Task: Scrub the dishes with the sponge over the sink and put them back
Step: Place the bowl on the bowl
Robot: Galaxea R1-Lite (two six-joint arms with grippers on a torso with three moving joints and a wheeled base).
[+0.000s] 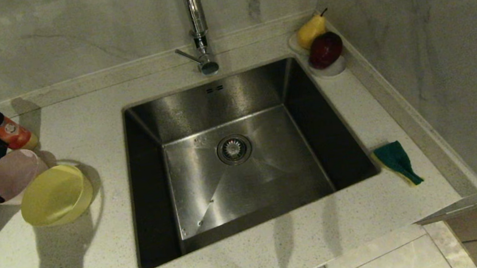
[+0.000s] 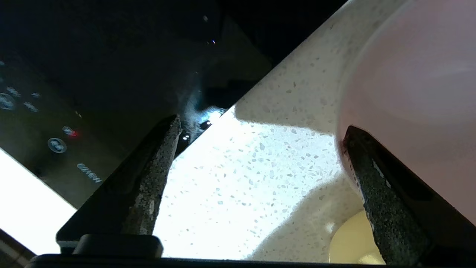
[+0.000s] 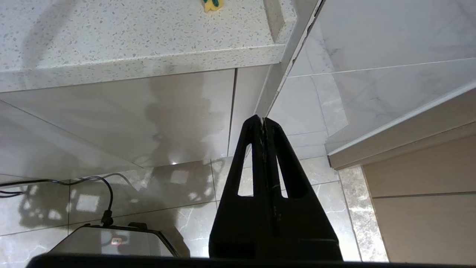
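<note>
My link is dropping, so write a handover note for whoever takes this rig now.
Left claw: open, at the pink bowl, one finger beside its wall, holding nothing.
Right claw: shut, parked below the counter edge.
Pink bowl and yellow bowl on the counter left of the sink; sponge on its right; blue bowl unclear.
Done: nothing provable; sink holds no dish.
Left: likely scrubbing, putting back.

Brushed steel sink (image 1: 243, 170), speckled stone counter (image 1: 83, 126), matte plastic bowls (image 1: 56, 195).

Head view overlooks sink (image 1: 242, 161); wrist views sit low.
</note>
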